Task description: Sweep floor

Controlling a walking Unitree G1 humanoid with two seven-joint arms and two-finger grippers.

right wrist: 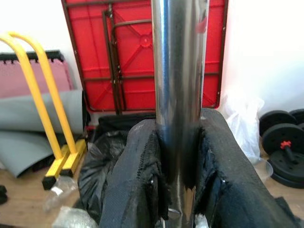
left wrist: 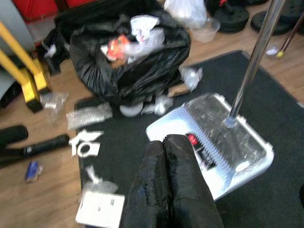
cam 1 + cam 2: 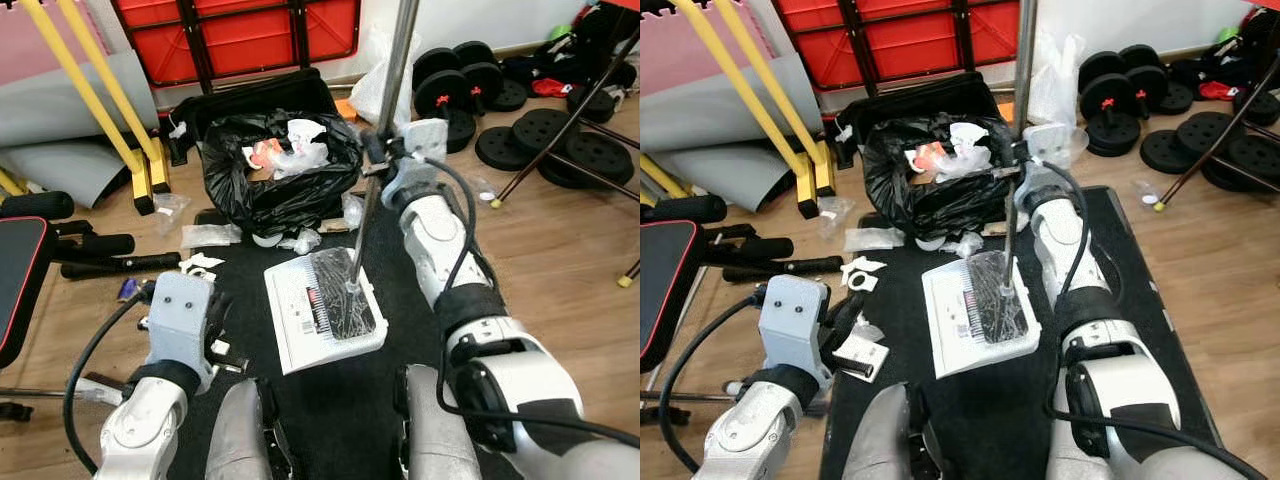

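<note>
A white dustpan lies on the black mat, with clear plastic caught over its teeth. Its metal pole rises from it. My right gripper is shut on that pole, about level with the black rubbish bag. The bag stands open just behind the mat and holds wrappers. My left gripper is shut on nothing and hangs low over the mat, left of the dustpan. Loose litter lies around: a plastic wrapper, torn white paper and a white card.
A black and red bench and a black bar lie at the left. Yellow frame legs and a red folded table stand behind. Weight plates and a slanting stand leg are at the right.
</note>
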